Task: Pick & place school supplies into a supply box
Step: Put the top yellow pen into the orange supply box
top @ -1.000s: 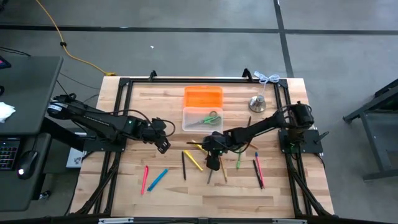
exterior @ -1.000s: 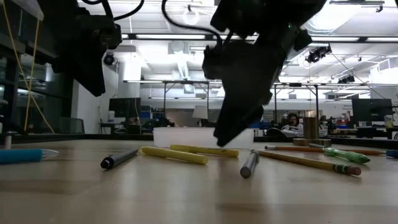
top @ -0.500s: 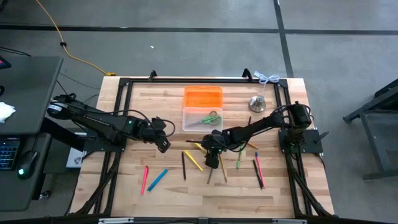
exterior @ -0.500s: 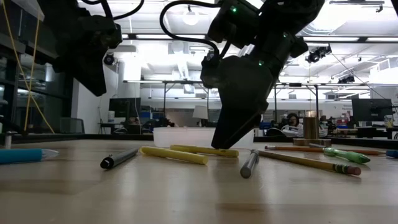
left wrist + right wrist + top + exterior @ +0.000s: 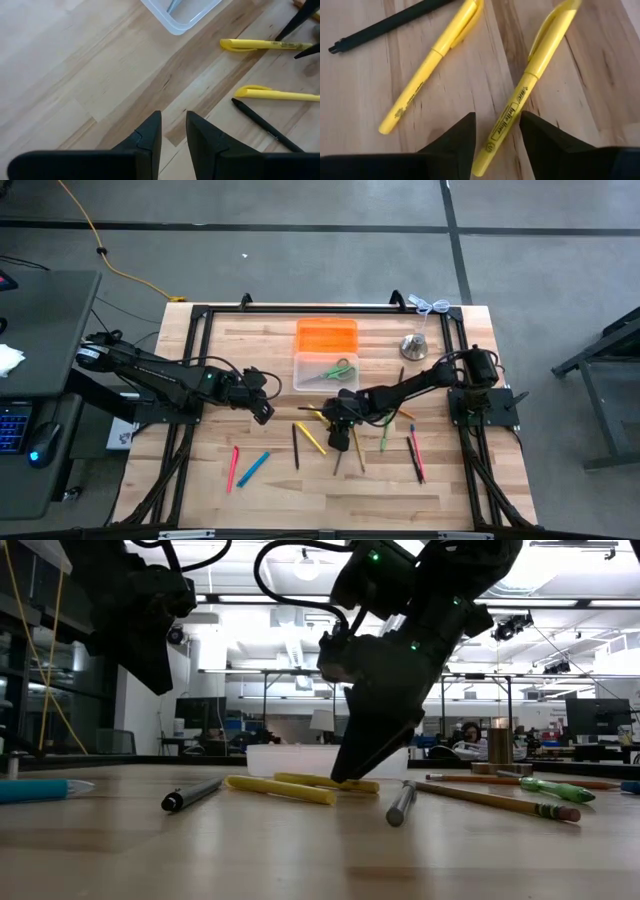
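Two yellow highlighters [image 5: 532, 70] [image 5: 432, 60] and a black pen [image 5: 385, 24] lie flat on the wooden table. My right gripper [image 5: 497, 135] [image 5: 341, 442] reaches down to the table, open, with one finger on each side of the right-hand highlighter's barrel end. The clear supply box [image 5: 325, 372] stands farther back with green-handled scissors [image 5: 340, 370] inside. My left gripper [image 5: 173, 132] [image 5: 265, 414] hangs over bare wood left of the box, open a little, with nothing between its fingers. My right gripper straddles the printed barrel [image 5: 504, 122] of the yellow highlighter, near the end away from its cap. The fingers slant down from the table's right and lie across the barrel. The highlighter lies flat on the table. I cannot tell whether the fingers touch it.
An orange rectangular piece [image 5: 326, 336] lies behind the box and a silver bell [image 5: 414, 346] sits at the back right. Pink [image 5: 233, 467] and blue [image 5: 253, 468] pens lie front left. A grey pen [image 5: 401, 803], pencils [image 5: 500, 802] and a green marker [image 5: 383, 438] lie around the right gripper.
My right gripper has come down from a little above the table until its fingertips are at the yellow highlighter. The pens on the table have stayed where they were.
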